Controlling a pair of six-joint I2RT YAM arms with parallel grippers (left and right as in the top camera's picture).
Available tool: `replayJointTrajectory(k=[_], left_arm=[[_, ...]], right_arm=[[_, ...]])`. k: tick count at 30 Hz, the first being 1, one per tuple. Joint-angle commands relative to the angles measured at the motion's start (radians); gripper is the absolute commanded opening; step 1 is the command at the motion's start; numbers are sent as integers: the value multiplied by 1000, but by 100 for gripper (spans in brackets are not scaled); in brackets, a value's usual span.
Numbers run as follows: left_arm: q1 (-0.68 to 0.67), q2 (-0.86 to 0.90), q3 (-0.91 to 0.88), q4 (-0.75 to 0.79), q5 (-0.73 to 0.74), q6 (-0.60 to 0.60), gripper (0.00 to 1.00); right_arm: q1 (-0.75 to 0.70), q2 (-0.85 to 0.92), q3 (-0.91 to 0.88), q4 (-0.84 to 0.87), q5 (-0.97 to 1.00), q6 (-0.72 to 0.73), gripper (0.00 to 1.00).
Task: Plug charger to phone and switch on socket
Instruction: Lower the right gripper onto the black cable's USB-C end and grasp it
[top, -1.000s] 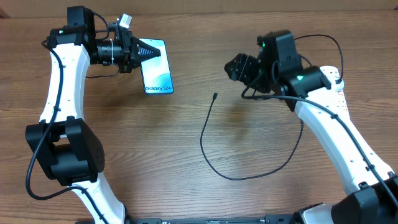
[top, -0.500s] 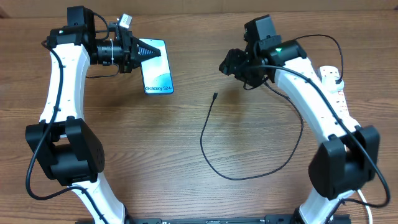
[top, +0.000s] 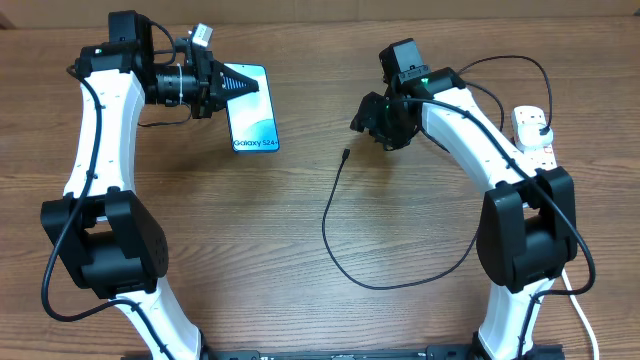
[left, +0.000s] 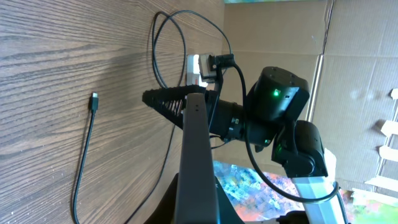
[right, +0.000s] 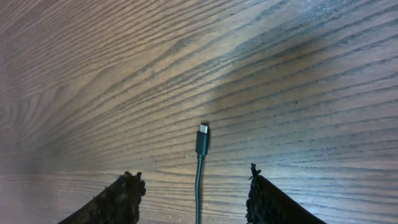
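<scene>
Moved: right gripper (top: 364, 116) has swung left over the charger (top: 329, 232) tip, mid table (top: 220, 260).
Right claw: released, straddling the tip.
Left gripper (top: 236, 85): clenched on the phone (top: 255, 118).

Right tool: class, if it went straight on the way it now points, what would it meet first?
Probably the charger: its connector tip lies on the table just ahead, centred between the open fingers of the right tool. How high the tool hangs above the wood is unclear.

Bright even light, soft shadows, sheen on table (right: 261, 56)
</scene>
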Motion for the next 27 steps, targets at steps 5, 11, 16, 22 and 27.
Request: replayJointTrajectory(k=[5, 11, 16, 22, 27], left_arm=[[2, -21, 12, -8, 26, 26, 4], [1, -21, 11, -7, 23, 26, 4], [0, -21, 12, -7, 23, 26, 4], [-5, -21, 11, -7, 23, 26, 4], [-10, -21, 11, -7, 23, 26, 4]], right_arm=[[5, 38, 22, 24, -2, 43, 56], [5, 40, -10, 66, -2, 48, 56], [5, 40, -25, 96, -2, 73, 56], [5, 40, -25, 107, -3, 90, 52], [6, 40, -25, 106, -2, 123, 47]])
